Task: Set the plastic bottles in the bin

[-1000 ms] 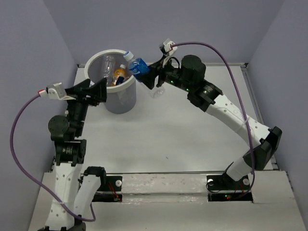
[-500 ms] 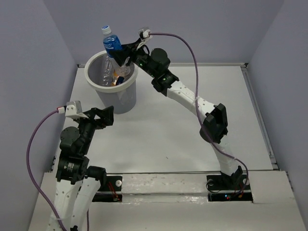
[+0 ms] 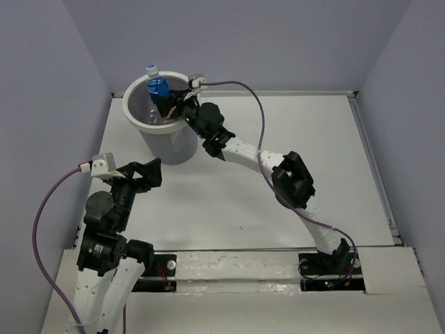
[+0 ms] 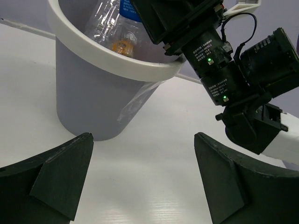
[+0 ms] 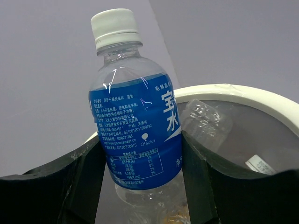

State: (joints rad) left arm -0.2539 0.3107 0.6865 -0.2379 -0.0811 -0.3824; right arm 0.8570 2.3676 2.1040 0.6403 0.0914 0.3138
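My right gripper [image 3: 165, 99] [image 5: 142, 161] is shut on a blue-labelled plastic bottle [image 3: 157, 85] [image 5: 133, 126] with a white cap. It holds the bottle upright over the mouth of the bin [image 3: 133, 115] [image 4: 88, 100] [image 5: 261, 100], the bottle's lower end inside the white rim. Inside the bin lie a clear bottle [image 5: 205, 123] [image 4: 105, 21] and an orange one [image 4: 124, 45]. My left gripper [image 3: 147, 173] [image 4: 145, 179] hangs open over the table, just in front of the bin, with nothing between its fingers.
The right arm [image 3: 243, 149] reaches from its base across the table to the bin at the back left corner. Grey walls stand close behind and beside the bin. A raised edge [image 3: 372, 153] runs along the table's right side.
My right gripper carried the blue-labelled bottle from beside the bin's right rim to above it, then lowered it into the mouth. My left arm drew back from the bin toward its base.
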